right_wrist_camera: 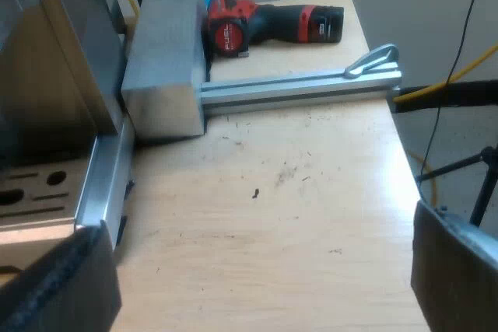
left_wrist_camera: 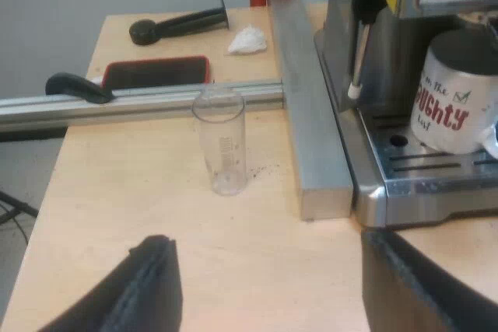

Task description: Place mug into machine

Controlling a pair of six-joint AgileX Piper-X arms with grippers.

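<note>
The mug (left_wrist_camera: pixel 455 95) already stands on the drip tray (left_wrist_camera: pixel 420 167) of the espresso machine (left_wrist_camera: pixel 389 68), well ahead of the left fingers (left_wrist_camera: pixel 152 285), which are spread wide and empty like the right fingers (right_wrist_camera: pixel 66 289), so the placing seems finished.

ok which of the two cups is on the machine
The white mug with red lettering: it stands on the drip tray of the machine; the clear measuring glass stands on the table.
</note>
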